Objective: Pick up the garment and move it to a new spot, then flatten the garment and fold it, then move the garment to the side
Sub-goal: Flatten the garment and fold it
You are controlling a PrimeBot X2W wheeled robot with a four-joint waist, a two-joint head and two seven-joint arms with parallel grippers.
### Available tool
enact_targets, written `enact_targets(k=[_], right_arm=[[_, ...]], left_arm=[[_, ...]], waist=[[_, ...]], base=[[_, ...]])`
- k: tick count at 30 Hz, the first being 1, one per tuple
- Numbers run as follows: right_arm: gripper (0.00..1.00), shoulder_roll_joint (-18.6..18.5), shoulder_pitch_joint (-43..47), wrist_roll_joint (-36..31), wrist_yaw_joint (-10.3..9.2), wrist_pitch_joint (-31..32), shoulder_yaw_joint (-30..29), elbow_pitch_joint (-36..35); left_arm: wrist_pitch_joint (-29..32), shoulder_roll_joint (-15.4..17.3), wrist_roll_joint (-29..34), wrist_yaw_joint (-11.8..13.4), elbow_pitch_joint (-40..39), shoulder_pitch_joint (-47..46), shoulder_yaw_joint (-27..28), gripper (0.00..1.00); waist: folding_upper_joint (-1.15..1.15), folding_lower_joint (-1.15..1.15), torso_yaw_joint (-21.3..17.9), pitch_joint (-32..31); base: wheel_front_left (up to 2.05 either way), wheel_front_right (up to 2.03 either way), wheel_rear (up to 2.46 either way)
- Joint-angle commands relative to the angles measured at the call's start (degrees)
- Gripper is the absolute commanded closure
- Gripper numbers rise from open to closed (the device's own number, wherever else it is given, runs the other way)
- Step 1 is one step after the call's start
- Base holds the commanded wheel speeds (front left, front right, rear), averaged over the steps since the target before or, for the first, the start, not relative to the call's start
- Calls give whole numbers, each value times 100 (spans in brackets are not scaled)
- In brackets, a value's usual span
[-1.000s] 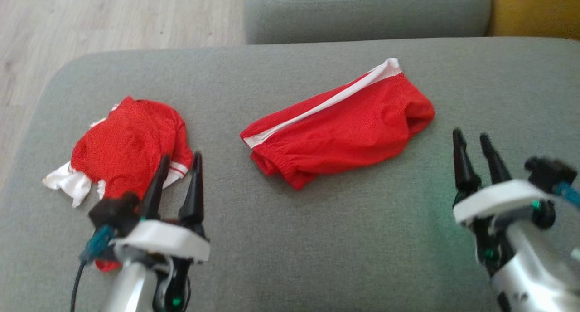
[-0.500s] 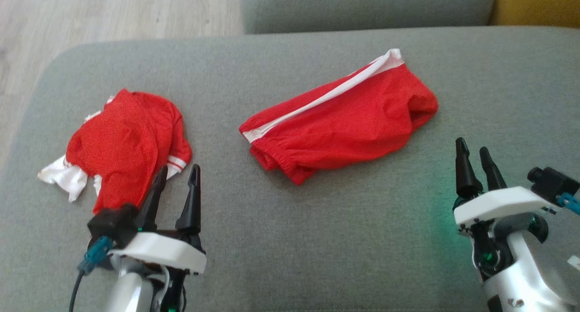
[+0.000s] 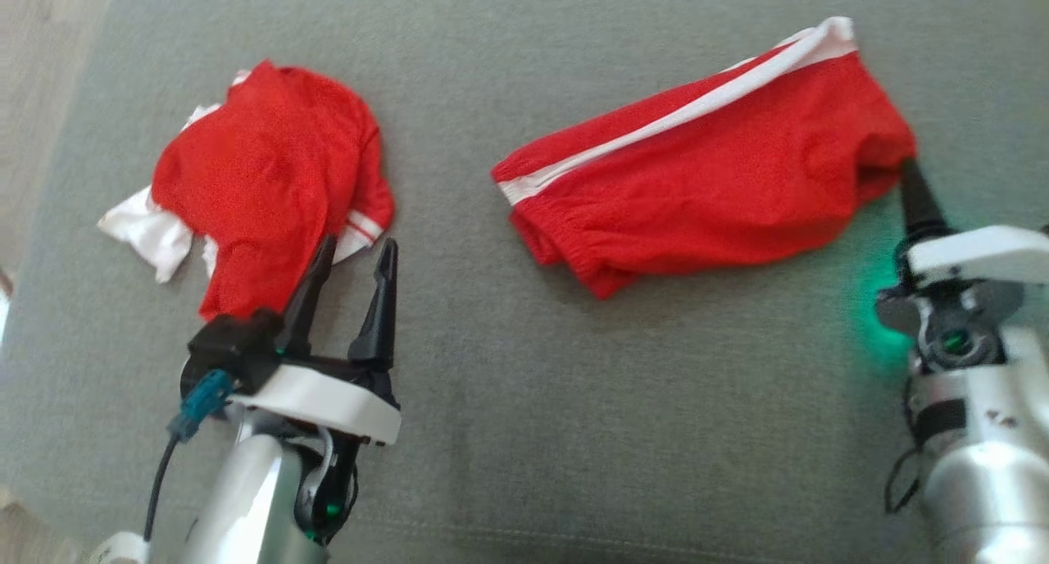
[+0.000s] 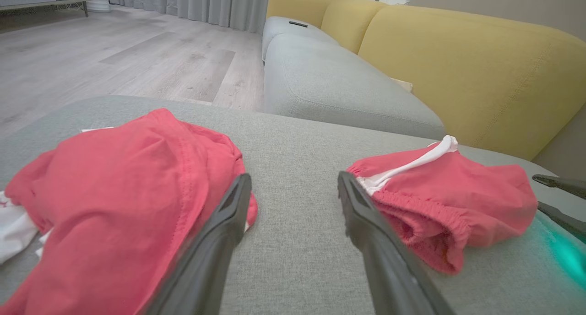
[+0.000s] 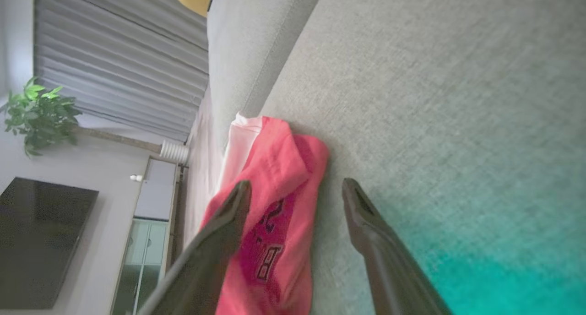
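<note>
1. Our right pincer (image 3: 908, 175) lies turned on its side at the right end of the shorts (image 3: 713, 170); the head view shows one dark finger. In the right wrist view it (image 5: 296, 183) is spread, one finger over the shorts' edge, the other over bare cushion (image 5: 435, 100). Whether either touches cloth we cannot tell.
2. Our left pincer (image 3: 357, 244) is spread too, holding nothing, its tips just beside the lower edge of the shirt (image 3: 262, 162).
3. The red shorts with a white side stripe lie rumpled on the grey cushion's right half, the crumpled red and white shirt on its left half, well apart.
4. Dark print (image 5: 265, 260) on the shorts looks like numerals, seen sideways and partly behind a finger; we cannot read it for sure.
5. A green glow (image 3: 869, 326) falls on the cushion by the right wrist.
6. Since half a second ago the head camera has tipped down, shifting the whole picture. The right pincer, then upright and apart from the shorts, has reached them and rolled over. The left one keeps its place by the shirt.
</note>
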Motion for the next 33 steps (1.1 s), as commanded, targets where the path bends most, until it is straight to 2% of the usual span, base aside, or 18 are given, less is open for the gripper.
enact_targets(k=[1,7,12,31,32,33], right_arm=[[0,68,-333,93,-5,114,-37,90],[0,57,-761,151,-5,285,-407,661],[0,-51,-1022,-47,-5,429,-515,1149],[0,-395,-1979,-1479,-5,638,-244,2734],[6,-421,-2025,-1550,-5,625,-236,2800],[43,-446,-2065,-1619,-5,597,-230,2855]], left_arm=[[-70,21,34,-13,-230,-234,109,0],[-70,21,247,-11,-375,-281,-11,0],[-70,21,247,19,-472,-264,-108,0],[-70,20,-1,129,-564,-400,-274,0],[-70,20,-15,136,-563,-408,-279,0],[-70,20,-25,142,-561,-416,-281,0]], waist=[[0,-1,227,196],[0,-1,379,282],[0,-1,456,307],[0,-1,559,421],[0,-1,570,429],[0,-1,578,434]], base=[[0,0,0],[0,0,0],[0,0,0],[0,0,0],[0,0,0],[0,0,0]])
